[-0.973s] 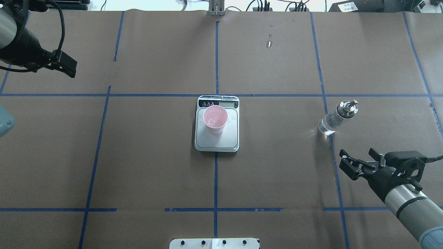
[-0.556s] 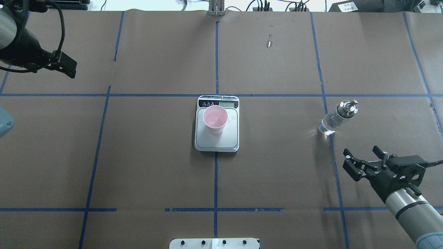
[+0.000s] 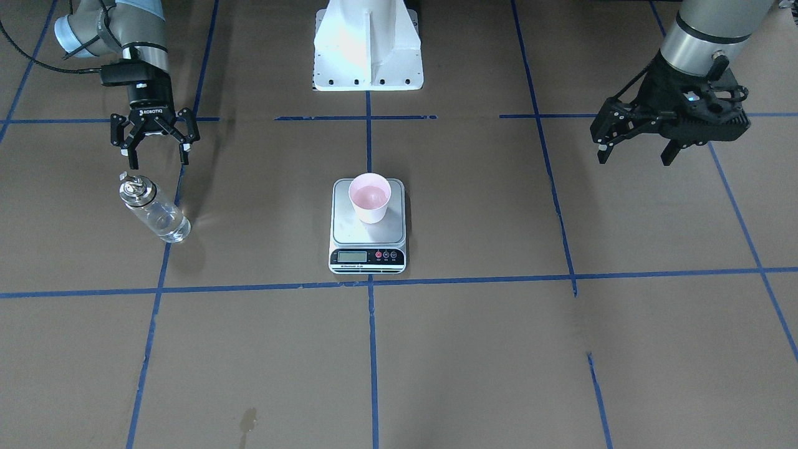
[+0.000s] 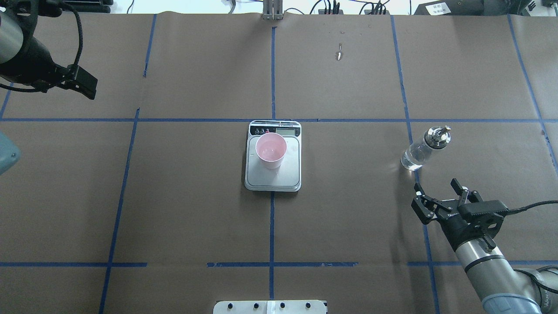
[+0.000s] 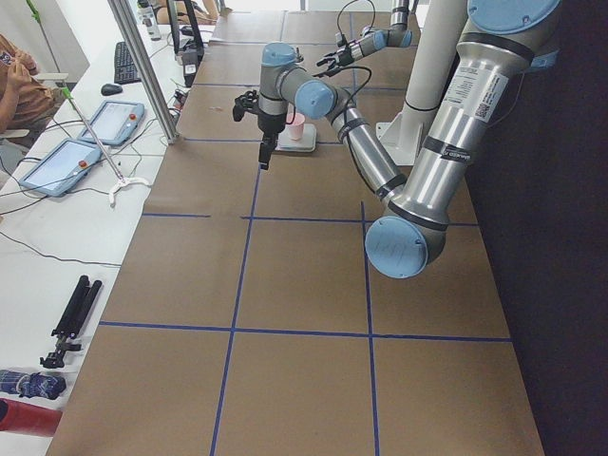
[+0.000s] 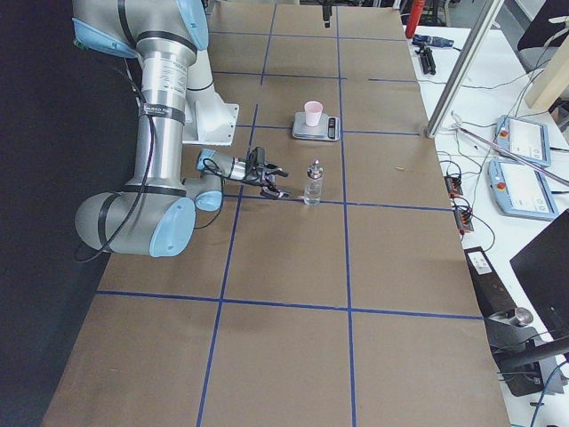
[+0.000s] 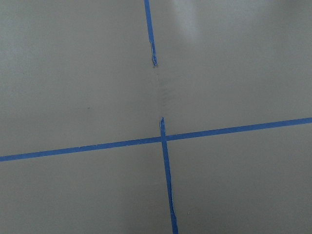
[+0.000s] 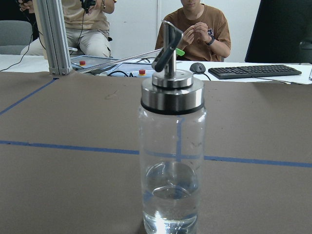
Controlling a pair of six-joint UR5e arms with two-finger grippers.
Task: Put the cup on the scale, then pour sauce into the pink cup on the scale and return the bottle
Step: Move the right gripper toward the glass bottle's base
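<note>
Right claw [image 4: 436,188] hangs spread wide, bottle [image 4: 421,151] upright just off at its twelve o'clock; cup [image 4: 270,150] sits on the scale [image 4: 287,176]; left claw [image 3: 633,156] apart too.

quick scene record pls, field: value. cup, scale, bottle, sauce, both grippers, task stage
cup: upright on the scale's platform, near the middle
scale: mid-table; display too small to read
bottle: upright on the table, robot's right side, cap on, not gripped
sauce: clear liquid, low in the bottle
right gripper: open, empty, just short of the bottle, facing it
left gripper: open, empty, above bare table far on the robot's left
stage: cup placed; cup's contents not discernible
</note>
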